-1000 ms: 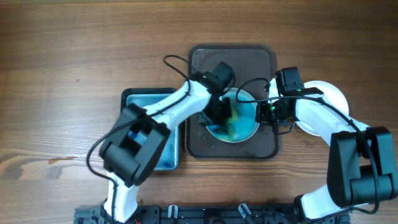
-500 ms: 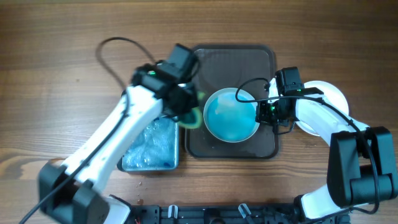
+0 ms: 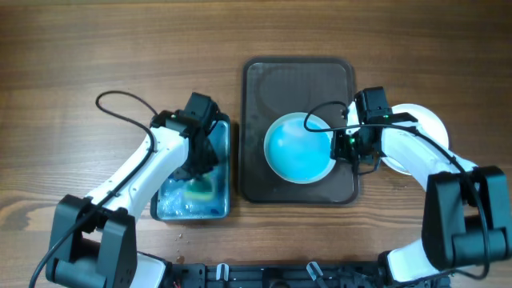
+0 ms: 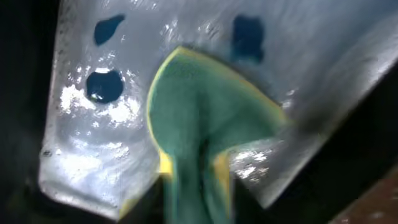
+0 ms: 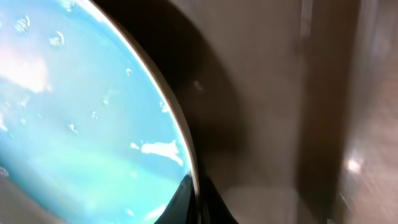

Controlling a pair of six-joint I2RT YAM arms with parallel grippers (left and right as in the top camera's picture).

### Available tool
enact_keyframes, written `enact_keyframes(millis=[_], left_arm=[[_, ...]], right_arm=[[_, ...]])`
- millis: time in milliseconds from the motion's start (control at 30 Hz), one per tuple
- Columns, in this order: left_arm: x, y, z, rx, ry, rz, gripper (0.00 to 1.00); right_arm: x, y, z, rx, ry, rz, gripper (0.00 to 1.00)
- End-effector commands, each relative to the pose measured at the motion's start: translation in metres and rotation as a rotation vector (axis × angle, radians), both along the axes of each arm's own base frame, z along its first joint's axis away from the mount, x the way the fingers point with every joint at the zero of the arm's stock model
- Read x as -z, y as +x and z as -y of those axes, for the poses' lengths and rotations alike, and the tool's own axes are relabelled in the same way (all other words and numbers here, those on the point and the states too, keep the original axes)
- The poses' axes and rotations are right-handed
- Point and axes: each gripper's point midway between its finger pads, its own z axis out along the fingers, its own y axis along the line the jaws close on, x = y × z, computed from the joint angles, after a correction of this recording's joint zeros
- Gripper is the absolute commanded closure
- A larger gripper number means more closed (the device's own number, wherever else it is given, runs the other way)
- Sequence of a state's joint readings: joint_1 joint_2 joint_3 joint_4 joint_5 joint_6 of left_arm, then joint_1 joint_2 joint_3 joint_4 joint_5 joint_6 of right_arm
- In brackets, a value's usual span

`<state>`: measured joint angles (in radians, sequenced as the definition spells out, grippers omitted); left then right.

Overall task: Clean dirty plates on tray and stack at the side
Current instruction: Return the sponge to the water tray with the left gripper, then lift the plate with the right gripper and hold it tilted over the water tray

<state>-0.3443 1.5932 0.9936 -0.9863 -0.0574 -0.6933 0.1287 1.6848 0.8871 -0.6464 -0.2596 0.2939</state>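
**Sponge over the basin, blue plate held on the tray**

My left pincer point(image 3: 197, 172) is over the blue-lined basin point(image 3: 172, 204), which sits on the counter point(image 3: 96, 56) just left of the tray point(image 3: 296, 80). From the left wrist I see the green sponge point(image 4: 199, 124) with its yellow edge folded into a V that narrows toward my camera. The pincer is opening to release it, though the tips themselves are lost in dark blur. Below it, the wet basin floor point(image 4: 106, 143) glistens, with a few dark blue spots. From overhead the sponge point(image 3: 198, 190) lies within the basin's near half.

My right pincer point(image 3: 340, 146) is closed narrowly on the right rim of the blue plate point(image 3: 298, 149). That plate sits in the near half of the dark brown tray, its whole face covered in wet, bright blue. The right wrist view shows the blue plate point(image 5: 74, 112) beaded with droplets. A dark tip of the right pincer point(image 5: 196, 202) is against its edge, with the tray floor point(image 5: 261, 93) beside it.

To the right of the tray, a white plate point(image 3: 424, 120) rests on the counter, partly hidden under my right arm. I cannot tell whether more lie beneath it.
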Motion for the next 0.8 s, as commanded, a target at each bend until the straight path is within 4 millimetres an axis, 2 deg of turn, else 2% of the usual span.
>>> enact_keyframes(millis=[0, 33, 133, 233, 400, 467, 633, 767], left_arm=[[-0.02, 0.01, 0.003, 0.003, -0.039, 0.066, 0.09], [-0.027, 0.011, 0.003, 0.002, -0.045, 0.082, 0.0], [-0.059, 0.016, 0.0, -0.016, -0.071, 0.162, 0.0], [-0.097, 0.017, -0.012, -0.057, -0.097, 0.259, 0.0], [-0.15, 0.01, -0.044, -0.167, -0.12, 0.413, 0.0], [-0.176, -0.003, -0.063, -0.238, -0.132, 0.502, 0.0], [-0.206, -0.028, -0.081, -0.311, -0.147, 0.637, 0.0], [-0.223, -0.04, -0.086, -0.326, -0.153, 0.727, 0.0]], right_arm=[[-0.04, 0.007, 0.0, -0.051, -0.051, 0.1, 0.96], [-0.048, 0.007, -0.003, -0.064, -0.053, 0.113, 0.96], [-0.078, 0.006, -0.015, -0.117, -0.093, 0.158, 0.96], [-0.102, 0.005, -0.033, -0.178, -0.132, 0.176, 0.96], [-0.137, 0.011, -0.083, -0.269, -0.12, 0.252, 0.96], [-0.153, 0.017, -0.12, -0.332, -0.108, 0.32, 0.96], [-0.151, 0.03, -0.172, -0.414, -0.17, 0.464, 0.96], [-0.157, 0.043, -0.196, -0.397, -0.273, 0.626, 0.96]])
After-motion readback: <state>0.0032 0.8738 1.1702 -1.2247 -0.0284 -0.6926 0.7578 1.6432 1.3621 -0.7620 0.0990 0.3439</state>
